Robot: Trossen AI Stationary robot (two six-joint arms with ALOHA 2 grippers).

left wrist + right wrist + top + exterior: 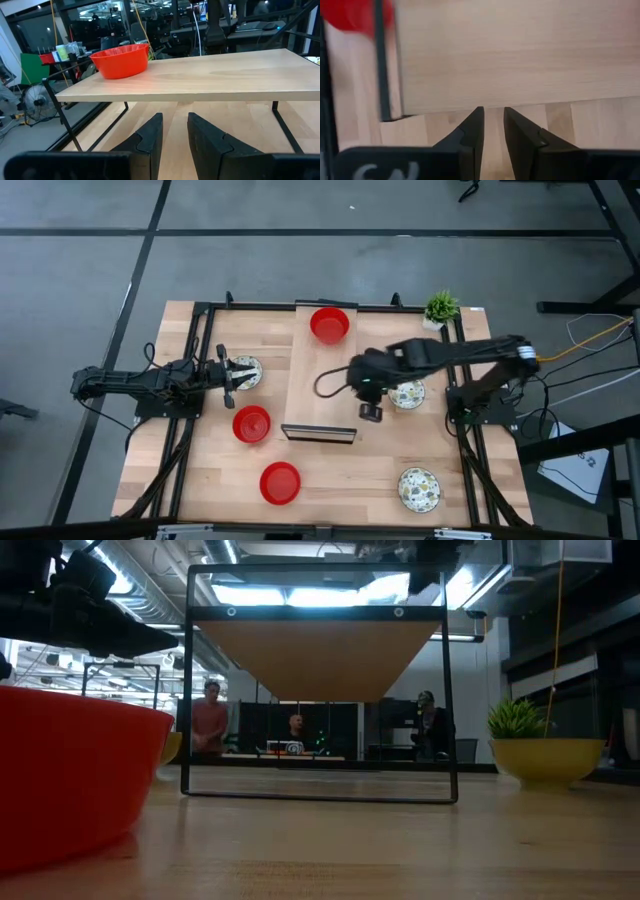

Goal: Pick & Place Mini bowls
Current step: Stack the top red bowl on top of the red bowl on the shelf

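Three red mini bowls show. One [329, 324] sits on the far end of a raised wooden shelf [322, 385], also in the left wrist view [121, 61]. Two [251, 424] [280, 483] rest on the table at left. Three patterned white bowls rest on the table [247, 372] [407, 394] [419, 488]. My left gripper [228, 375] [175, 120] is at the left patterned bowl's left side, fingers nearly together and empty. My right gripper [371, 412] [492, 112] hangs by the shelf's right edge, left of the middle patterned bowl, fingers nearly together and empty.
The shelf stands on a black frame [320, 795] in the table's middle. A small potted plant [440, 308] stands at the far right corner. A red bowl [70, 770] fills the low view's left. People show in the room behind [208, 720].
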